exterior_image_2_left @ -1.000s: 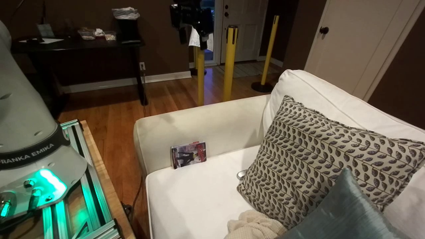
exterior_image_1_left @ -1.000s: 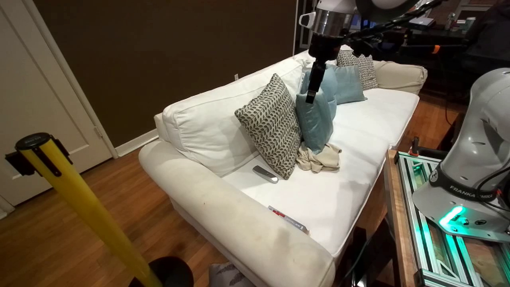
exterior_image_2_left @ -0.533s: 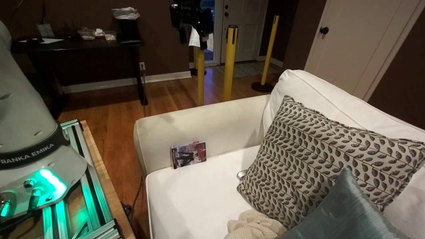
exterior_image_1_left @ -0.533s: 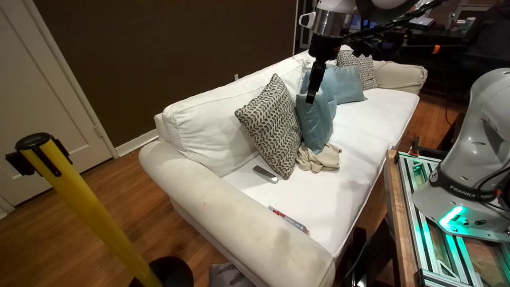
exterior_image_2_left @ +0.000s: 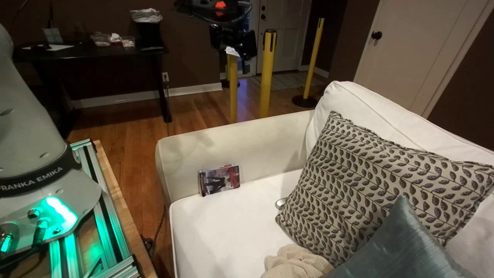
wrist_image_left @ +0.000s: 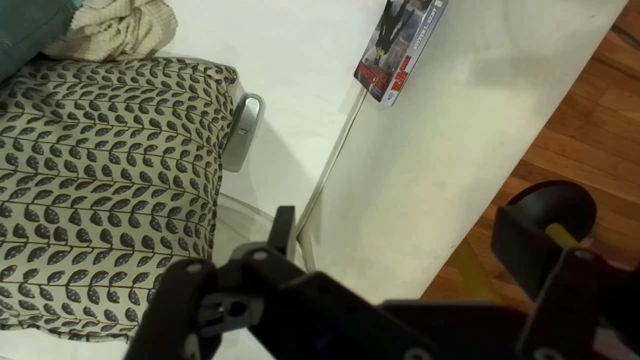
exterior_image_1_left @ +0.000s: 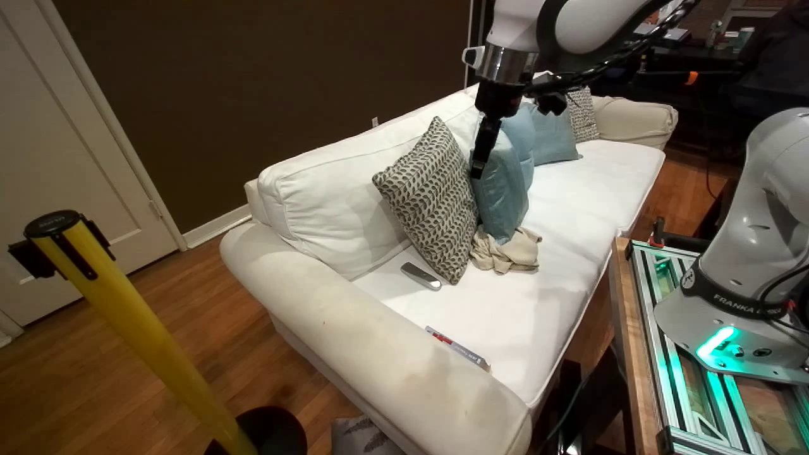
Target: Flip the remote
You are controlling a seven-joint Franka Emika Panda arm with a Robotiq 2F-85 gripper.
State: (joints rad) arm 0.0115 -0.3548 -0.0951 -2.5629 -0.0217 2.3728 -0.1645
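Note:
The remote (exterior_image_1_left: 420,276) lies flat on the white sofa seat, beside the leaf-patterned pillow. In the wrist view the remote (wrist_image_left: 242,132) shows a grey upper face with a small mark and a shiny rounded end; the pillow hides part of its edge. In an exterior view only the shiny end of the remote (exterior_image_2_left: 280,203) shows past the pillow. My gripper (exterior_image_1_left: 478,169) hangs well above the seat, in front of a yellow post in that view. In the wrist view the gripper (wrist_image_left: 400,235) is open, its fingers wide apart with nothing between them.
The leaf-patterned pillow (wrist_image_left: 110,195) stands close against the remote. A beige cloth (exterior_image_1_left: 505,249) and blue pillow (exterior_image_1_left: 499,196) are beyond it. A book (exterior_image_2_left: 219,180) leans on the sofa armrest (exterior_image_1_left: 354,328). A yellow post (exterior_image_1_left: 139,328) stands outside the armrest.
My arm and gripper have come down and moved slightly to the left in an exterior view during the last half second. The remote, pillows and book have not moved.

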